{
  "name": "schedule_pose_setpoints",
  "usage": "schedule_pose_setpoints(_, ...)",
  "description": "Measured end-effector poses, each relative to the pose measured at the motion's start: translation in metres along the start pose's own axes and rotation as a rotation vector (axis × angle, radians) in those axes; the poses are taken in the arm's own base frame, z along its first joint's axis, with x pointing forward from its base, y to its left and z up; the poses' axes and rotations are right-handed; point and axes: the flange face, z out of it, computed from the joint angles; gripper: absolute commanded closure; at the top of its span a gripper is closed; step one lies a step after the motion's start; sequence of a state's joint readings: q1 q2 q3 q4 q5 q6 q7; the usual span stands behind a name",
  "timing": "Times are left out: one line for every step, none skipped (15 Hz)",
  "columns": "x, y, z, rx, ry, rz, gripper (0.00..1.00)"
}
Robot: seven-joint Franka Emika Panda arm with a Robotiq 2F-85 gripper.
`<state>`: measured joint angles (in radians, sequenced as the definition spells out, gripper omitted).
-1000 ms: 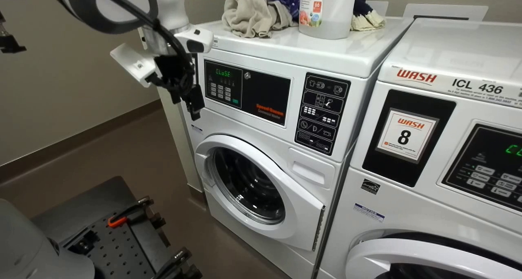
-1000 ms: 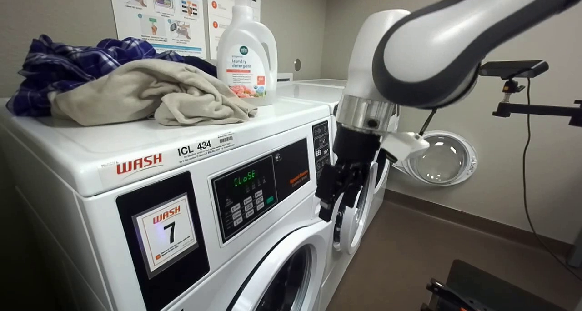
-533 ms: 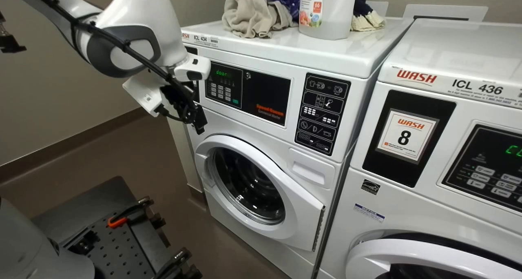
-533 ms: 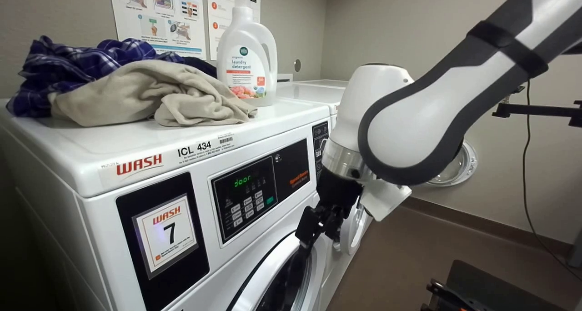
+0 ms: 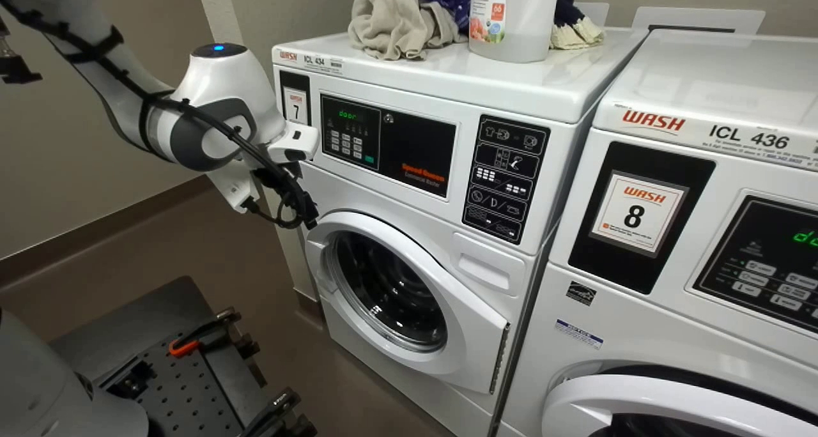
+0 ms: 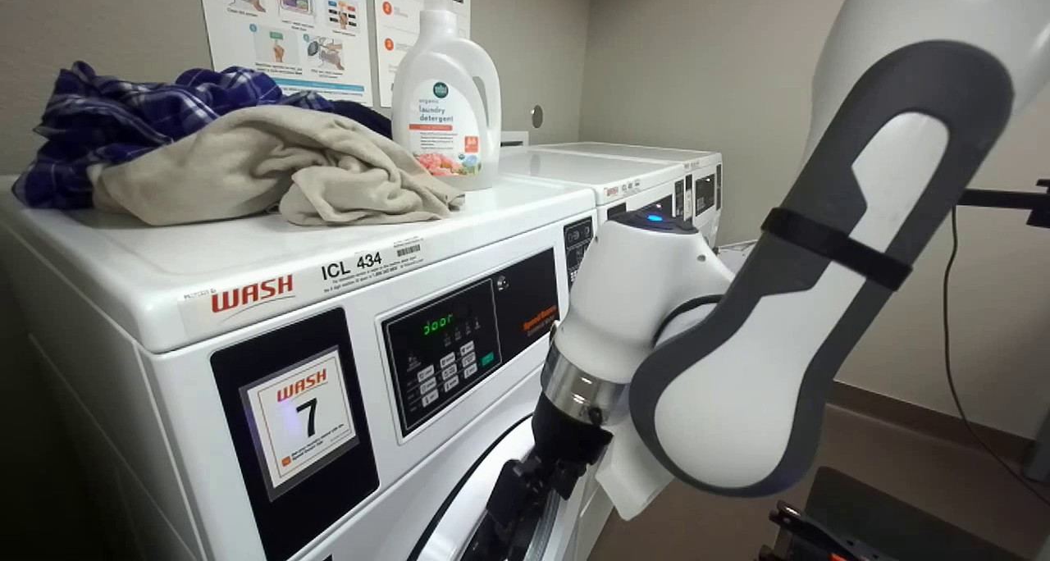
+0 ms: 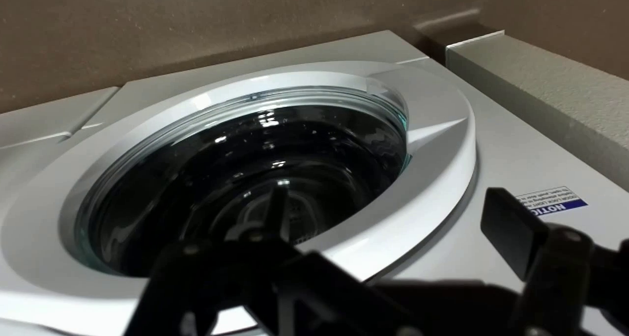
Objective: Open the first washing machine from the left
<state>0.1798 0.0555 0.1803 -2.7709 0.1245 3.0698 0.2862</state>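
The first washing machine from the left [image 5: 383,197] is a white front-loader with a black panel, marked ICL 434 and 7; it also shows in an exterior view [image 6: 344,282]. Its round glass door [image 5: 470,325] looks shut, with a narrow dark line along its rim in the wrist view. The recessed handle [image 7: 437,132] is on the door's free side. My gripper [image 7: 393,223] is open and empty near the door's upper edge. One finger is in front of the door glass, the other over the front panel beside the NOTICE sticker [image 7: 555,203]. In an exterior view the gripper [image 6: 509,508] partly covers the door.
A washer marked ICL 436 [image 5: 639,322] stands right beside it. A detergent bottle [image 6: 443,110], a beige cloth [image 6: 271,167] and a plaid cloth [image 6: 123,126] lie on top. A pale post [image 7: 545,85] runs along the washer's side. A black perforated plate [image 5: 185,392] is at the robot's base.
The arm has come down, bringing the gripper from the control panel's height to the door's upper edge. The left washer's display changed from CLoSE to door. The door has not visibly moved.
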Motion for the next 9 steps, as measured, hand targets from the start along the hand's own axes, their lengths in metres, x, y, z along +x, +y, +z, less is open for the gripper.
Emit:
schedule_pose_setpoints(0.0, 0.0, 0.01, 0.0, 0.006, 0.003, 0.0)
schedule_pose_setpoints(0.002, 0.002, 0.019, -0.003, 0.011, 0.011, 0.0)
schedule_pose_setpoints(0.006, 0.007, 0.029, -0.008, 0.015, 0.021, 0.0)
schedule_pose_setpoints(0.012, 0.011, 0.038, -0.015, 0.021, 0.033, 0.0)
schedule_pose_setpoints(0.019, 0.014, 0.048, -0.024, 0.026, 0.042, 0.0)
schedule_pose_setpoints(0.025, 0.014, 0.057, -0.03, 0.034, 0.044, 0.0)
schedule_pose_setpoints(0.031, 0.012, 0.066, -0.033, 0.041, 0.043, 0.0)
schedule_pose_setpoints(0.036, 0.008, 0.073, -0.033, 0.049, 0.052, 0.0)
schedule_pose_setpoints(0.039, 0.004, 0.08, -0.031, 0.055, 0.064, 0.0)
